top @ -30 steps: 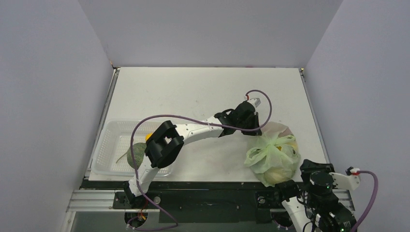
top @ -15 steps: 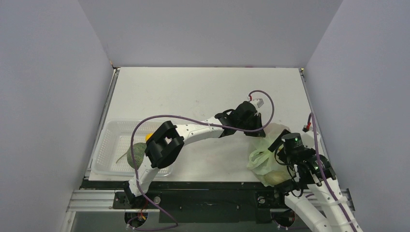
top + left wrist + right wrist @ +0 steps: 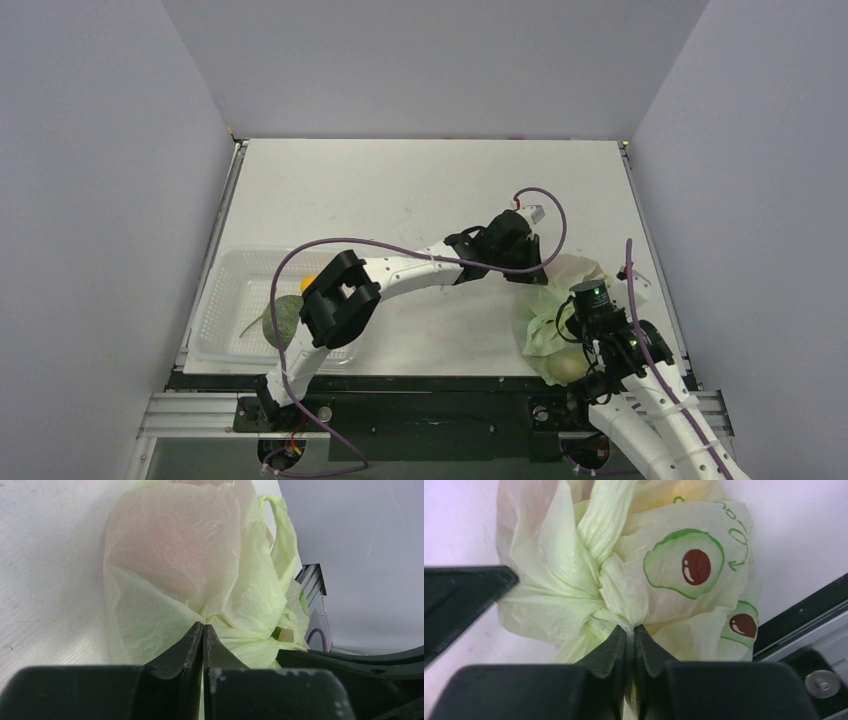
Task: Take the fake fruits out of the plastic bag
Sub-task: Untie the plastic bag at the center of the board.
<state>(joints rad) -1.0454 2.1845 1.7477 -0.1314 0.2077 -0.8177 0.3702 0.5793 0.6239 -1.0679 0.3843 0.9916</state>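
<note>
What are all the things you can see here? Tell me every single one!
plastic bag: one, pale yellow-green with avocado pictures, knotted, near right of the table
fake fruits: count hidden, yellowish and pinkish lumps showing through the bag
basket: one, clear white, near left of the table
orange fruit: one, in the basket, partly behind the left arm
green leaf: one, dark green, in the basket
table: one, white
cables: two, purple, one along each arm
left end effector: black, shut on the bag's far side
right end effector: black, shut on the bag by its knot

plastic bag (image 3: pixel 574 580) knotted shut, basket (image 3: pixel 230 258) open-topped
</note>
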